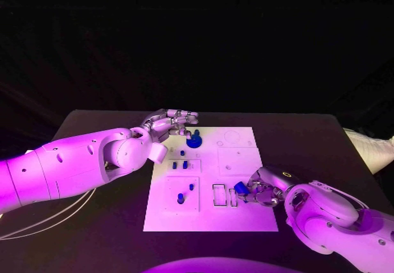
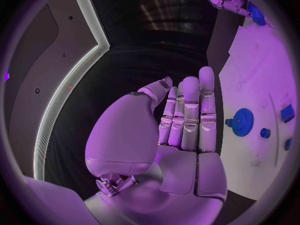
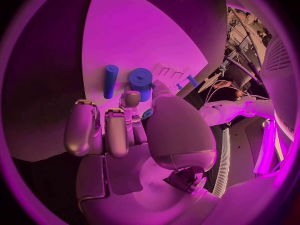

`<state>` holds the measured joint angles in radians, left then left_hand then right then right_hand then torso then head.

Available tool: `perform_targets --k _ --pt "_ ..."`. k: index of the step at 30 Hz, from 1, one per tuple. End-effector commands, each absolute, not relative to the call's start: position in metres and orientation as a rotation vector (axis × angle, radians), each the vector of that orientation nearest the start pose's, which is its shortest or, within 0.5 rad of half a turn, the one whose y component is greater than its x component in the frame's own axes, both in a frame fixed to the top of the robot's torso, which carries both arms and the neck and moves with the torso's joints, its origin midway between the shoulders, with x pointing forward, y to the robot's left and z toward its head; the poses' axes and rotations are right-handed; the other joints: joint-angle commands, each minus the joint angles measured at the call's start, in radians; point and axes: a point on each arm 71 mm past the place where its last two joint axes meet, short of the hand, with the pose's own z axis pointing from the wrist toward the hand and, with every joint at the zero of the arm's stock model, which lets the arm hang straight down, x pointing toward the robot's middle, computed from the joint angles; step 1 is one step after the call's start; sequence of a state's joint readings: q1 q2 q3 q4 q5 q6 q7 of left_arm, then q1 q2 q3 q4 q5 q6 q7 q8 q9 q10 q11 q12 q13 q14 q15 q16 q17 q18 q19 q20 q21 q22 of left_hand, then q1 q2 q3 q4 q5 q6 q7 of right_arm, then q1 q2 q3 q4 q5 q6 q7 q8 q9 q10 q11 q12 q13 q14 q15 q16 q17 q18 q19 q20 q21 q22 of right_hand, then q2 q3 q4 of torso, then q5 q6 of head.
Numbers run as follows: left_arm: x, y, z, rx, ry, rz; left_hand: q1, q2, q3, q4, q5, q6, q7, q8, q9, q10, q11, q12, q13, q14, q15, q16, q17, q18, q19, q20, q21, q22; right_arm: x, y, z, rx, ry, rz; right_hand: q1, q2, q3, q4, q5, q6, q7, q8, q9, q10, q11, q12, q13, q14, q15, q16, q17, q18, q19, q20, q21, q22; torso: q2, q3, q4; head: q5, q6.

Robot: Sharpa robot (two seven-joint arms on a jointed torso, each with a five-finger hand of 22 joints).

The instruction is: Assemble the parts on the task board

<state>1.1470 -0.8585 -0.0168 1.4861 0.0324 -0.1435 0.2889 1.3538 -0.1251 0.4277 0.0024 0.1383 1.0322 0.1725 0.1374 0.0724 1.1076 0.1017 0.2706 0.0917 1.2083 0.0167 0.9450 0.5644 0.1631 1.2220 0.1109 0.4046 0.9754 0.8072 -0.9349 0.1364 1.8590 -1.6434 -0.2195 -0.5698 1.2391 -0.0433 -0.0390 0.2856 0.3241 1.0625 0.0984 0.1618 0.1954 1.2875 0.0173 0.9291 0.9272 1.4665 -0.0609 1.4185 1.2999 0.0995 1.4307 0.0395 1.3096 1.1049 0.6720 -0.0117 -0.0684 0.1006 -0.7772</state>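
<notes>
Two arms reach in over our black table [image 1: 312,136], and the white board [image 1: 238,219] lies flat at its middle, where both hands can work it. We keep the left hand [image 1: 170,123] raised at the board's far left corner with nothing in it; the left wrist view shows its fingers [image 2: 187,115] straight and side by side, the thumb set apart, which we read as waiting clear of the work. The right hand [image 1: 261,190] is held well above the board's near right edge, fingers curled in around a small blue part [image 1: 241,187], just beside the two narrow slots [image 1: 226,195]; we judge it is about to seat that part there. Whether the part is firmly pinched or only touched, we cannot tell for certain. In the right wrist view a blue cylinder [image 3: 141,83] and a thin blue rod [image 3: 110,80] lie just beyond its fingertips [image 3: 130,99]. A blue gear [image 1: 193,140] rests on the board near the left hand, and several small blue pegs [image 1: 180,165] stand in recesses on the board's left half. The room behind is dark.
</notes>
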Motion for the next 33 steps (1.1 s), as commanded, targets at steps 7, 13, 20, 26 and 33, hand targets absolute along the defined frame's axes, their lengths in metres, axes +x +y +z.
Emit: perform_targets --k 7,13,20,26,33 --pt "0.485 0.217 -0.203 -1.217 1.574 -1.631 0.007 0.001 -0.001 -0.003 -0.002 -0.006 0.002 0.006 -0.001 -0.005 -0.002 0.001 0.001 -0.007 -0.001 -0.002 -0.001 0.018 0.007 0.002 -0.005 -0.001 0.367 -0.177 -0.268 0.076 1.958 0.473 0.067 0.05 0.01 -0.007 0.013 0.038 -0.019 0.03 0.03 0.041 -0.018 0.062 0.077 0.061 -0.011 0.012 0.01 -0.014 0.01 -0.007 0.013 0.015 -0.002 -0.0009 -0.0007 0.002 0.002" --pt "0.485 0.218 -0.203 -1.217 1.573 -1.63 0.007 0.001 -0.001 -0.003 -0.002 -0.006 0.002 0.006 -0.001 -0.005 -0.002 0.001 0.001 -0.007 -0.001 -0.002 -0.001 0.018 0.007 0.002 -0.005 -0.001 0.363 -0.178 -0.258 0.191 1.944 0.527 0.063 0.06 0.005 0.001 0.033 0.047 -0.025 0.038 0.045 0.063 -0.023 0.1 0.122 0.062 -0.016 0.016 0.017 -0.014 0.01 -0.013 0.013 0.014 -0.002 -0.001 -0.0002 0.003 0.005" --pt "0.485 0.217 -0.203 -1.216 1.575 -1.633 0.007 0.001 -0.001 -0.003 -0.002 -0.006 0.002 0.006 -0.001 -0.005 -0.002 0.001 0.001 -0.007 -0.001 -0.002 -0.001 0.018 0.007 0.002 -0.005 -0.001 0.357 -0.165 -0.253 0.268 1.981 0.609 0.054 0.069 -0.002 0.003 0.067 0.048 -0.027 0.041 0.06 0.074 -0.026 0.119 0.15 0.063 -0.019 0.018 0.02 -0.014 0.009 -0.016 0.013 0.012 0.0 -0.0002 0.0032 0.002 0.006" --pt "0.485 0.216 -0.203 -1.216 1.576 -1.635 0.007 0.001 -0.001 -0.003 -0.002 -0.006 0.002 0.006 -0.001 -0.005 -0.002 0.001 0.001 -0.007 -0.001 -0.002 -0.001 0.018 0.007 0.002 -0.005 -0.001 0.355 -0.152 -0.254 0.274 2.025 0.645 0.03 0.071 -0.017 0.005 0.089 0.045 -0.027 0.04 0.071 0.074 -0.026 0.118 0.158 0.063 -0.018 0.018 0.02 -0.014 0.009 -0.016 0.013 0.013 -0.001 -0.0015 0.0031 0.003 0.003" --pt "0.485 0.216 -0.203 -1.216 1.576 -1.635 0.007 0.001 -0.001 -0.003 -0.002 -0.006 0.002 0.006 -0.001 -0.005 -0.002 0.001 0.001 -0.007 -0.001 -0.002 -0.001 0.018 0.007 0.002 -0.005 -0.001 0.355 -0.141 -0.257 0.274 2.053 0.672 -0.001 0.078 -0.035 0.006 0.1 0.044 -0.027 0.04 0.082 0.076 -0.025 0.118 0.167 0.063 -0.018 0.019 0.021 -0.014 0.01 -0.015 0.014 0.014 -0.001 -0.0014 0.0024 0.005 0.001"
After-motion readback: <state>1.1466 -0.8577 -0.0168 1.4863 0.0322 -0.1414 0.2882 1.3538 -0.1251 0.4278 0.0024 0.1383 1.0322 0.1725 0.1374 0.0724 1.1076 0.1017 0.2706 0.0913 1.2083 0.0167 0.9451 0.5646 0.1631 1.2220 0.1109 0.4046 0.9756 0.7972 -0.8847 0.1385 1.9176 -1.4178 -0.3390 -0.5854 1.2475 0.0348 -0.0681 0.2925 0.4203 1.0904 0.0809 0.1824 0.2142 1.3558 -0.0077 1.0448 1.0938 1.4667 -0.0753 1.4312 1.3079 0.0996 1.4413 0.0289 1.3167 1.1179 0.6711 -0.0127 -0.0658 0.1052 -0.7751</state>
